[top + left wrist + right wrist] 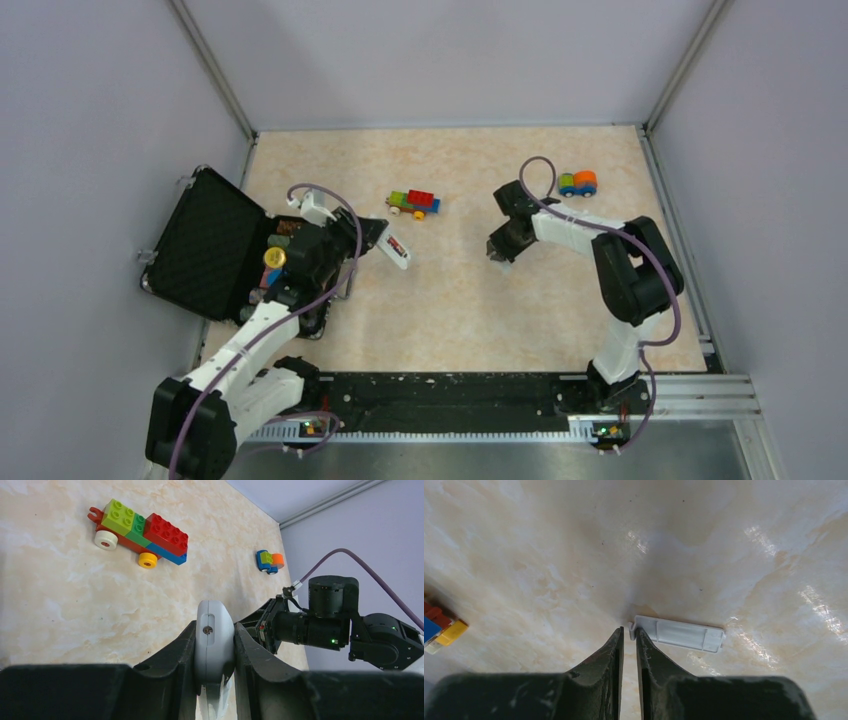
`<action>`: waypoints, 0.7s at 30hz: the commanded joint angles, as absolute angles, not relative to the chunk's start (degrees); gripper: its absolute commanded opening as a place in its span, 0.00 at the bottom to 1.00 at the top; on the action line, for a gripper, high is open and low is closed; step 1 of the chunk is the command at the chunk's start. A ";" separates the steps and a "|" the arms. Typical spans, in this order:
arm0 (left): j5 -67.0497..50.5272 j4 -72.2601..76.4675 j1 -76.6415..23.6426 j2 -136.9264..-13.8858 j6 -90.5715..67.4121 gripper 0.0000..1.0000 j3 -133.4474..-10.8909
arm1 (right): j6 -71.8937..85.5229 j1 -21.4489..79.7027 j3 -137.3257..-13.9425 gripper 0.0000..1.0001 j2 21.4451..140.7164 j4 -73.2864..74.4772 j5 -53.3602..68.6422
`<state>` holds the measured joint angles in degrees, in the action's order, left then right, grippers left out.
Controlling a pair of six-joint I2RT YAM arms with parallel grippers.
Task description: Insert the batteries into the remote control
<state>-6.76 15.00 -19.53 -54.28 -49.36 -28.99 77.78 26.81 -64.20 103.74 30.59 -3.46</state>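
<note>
My left gripper (215,652) is shut on the white remote control (215,635), seen end-on between the fingers. In the top view the remote (396,249) sticks out to the right of the left gripper (352,236), with a small red patch on it. The detached white back cover (680,634) lies flat on the table. My right gripper (629,630) is down at the table with its jaws a narrow slit apart, around but not yet pinching the cover's hooked left end. In the top view the right gripper (500,255) is right of centre. The batteries cannot be made out as separate things.
An open black case (205,245) with poker chips (273,257) sits at the left under the left arm. A multicoloured brick car (415,203) stands behind the remote and also shows in the left wrist view (140,532). A small blue-orange toy car (578,183) is at the back right.
</note>
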 commanded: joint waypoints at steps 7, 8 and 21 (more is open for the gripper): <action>-5.47 21.54 -18.81 -53.18 -48.96 0.00 -27.27 | 74.44 25.12 -63.39 0.00 108.88 37.52 -9.95; -5.45 21.56 -18.69 -53.20 -49.01 0.00 -27.21 | 74.20 25.09 -63.58 0.00 108.93 37.53 -9.97; -8.33 19.05 -18.54 -56.16 -51.55 0.00 -31.64 | 63.66 25.10 -65.95 0.00 94.70 31.68 -9.45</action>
<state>-6.70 16.64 -18.81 -54.72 -49.76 -27.46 68.40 26.09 -66.00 102.89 33.04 -7.03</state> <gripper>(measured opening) 0.318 0.008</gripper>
